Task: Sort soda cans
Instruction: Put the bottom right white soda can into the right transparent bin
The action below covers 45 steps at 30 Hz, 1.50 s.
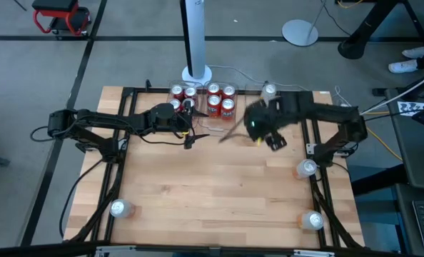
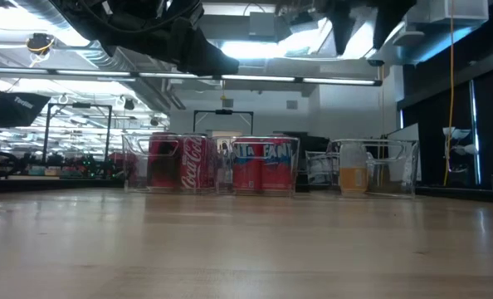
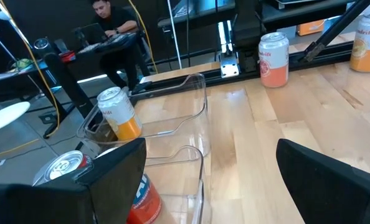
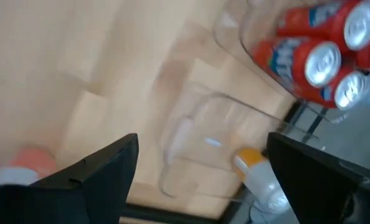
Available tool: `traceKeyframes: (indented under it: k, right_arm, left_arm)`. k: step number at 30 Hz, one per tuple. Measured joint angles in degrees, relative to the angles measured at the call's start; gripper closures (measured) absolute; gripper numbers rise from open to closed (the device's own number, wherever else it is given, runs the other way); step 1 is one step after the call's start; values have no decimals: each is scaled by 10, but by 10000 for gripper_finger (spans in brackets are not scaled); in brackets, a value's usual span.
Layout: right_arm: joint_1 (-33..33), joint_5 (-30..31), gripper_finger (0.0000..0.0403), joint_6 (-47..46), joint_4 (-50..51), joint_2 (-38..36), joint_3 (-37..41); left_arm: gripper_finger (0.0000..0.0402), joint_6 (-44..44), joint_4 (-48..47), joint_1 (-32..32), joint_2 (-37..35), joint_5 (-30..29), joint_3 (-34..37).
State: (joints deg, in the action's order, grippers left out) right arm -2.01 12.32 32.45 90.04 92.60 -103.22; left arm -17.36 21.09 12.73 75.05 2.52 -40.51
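Several red soda cans [image 1: 213,100] stand upright in clear bins at the table's far edge; the low view shows them [image 2: 263,164] behind the bin walls. One pale-and-orange can [image 1: 269,90] stands in the rightmost bin [image 2: 353,176]. Three more pale cans stand on the table: right edge [image 1: 308,168], near right corner [image 1: 313,220], near left corner [image 1: 119,208]. My left gripper [image 1: 188,130] hovers open and empty just near the red cans' bins [image 3: 210,180]. My right gripper [image 1: 265,135], blurred, hovers open and empty near the rightmost bin [image 4: 200,168].
The clear plastic bins [image 3: 185,118] line the far edge. A black frame [image 1: 126,128] runs along the table's sides. The white pole base [image 1: 196,73] stands behind the bins. The wooden middle of the table [image 1: 212,185] is bare. A person [image 3: 110,18] sits beyond the table.
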Motion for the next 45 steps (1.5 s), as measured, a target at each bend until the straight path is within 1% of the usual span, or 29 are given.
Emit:
traceKeyframes:
  k: [4,10,14,22,26,31,38,43,45]
  right_arm:
    - [77,-4,49,-88,0,-3,0]
    - [187,-42,49,-228,-1,-3,5]
    - [260,-61,49,-325,-1,-3,26]
    - [386,-132,49,-524,-1,-3,88]
    - [437,-139,49,-597,0,-2,105]
    - [474,-145,49,-646,-7,-2,118]
    - [487,-146,49,-666,-52,1,122]
    - [490,-187,49,-673,-50,12,122]
    - [493,-211,49,-675,-44,21,122]
  left_arm:
    - [54,4,0,0,0,0,0]
    - [54,6,0,0,0,0,0]
    - [54,6,0,0,0,0,0]
    - [54,4,9,0,0,0,0]
    - [54,1,11,0,0,0,0]
    - [54,-9,15,0,0,0,0]
    - [54,-12,21,0,0,0,0]
    - [54,-12,21,0,0,0,0]
    - [54,-14,21,0,0,0,0]
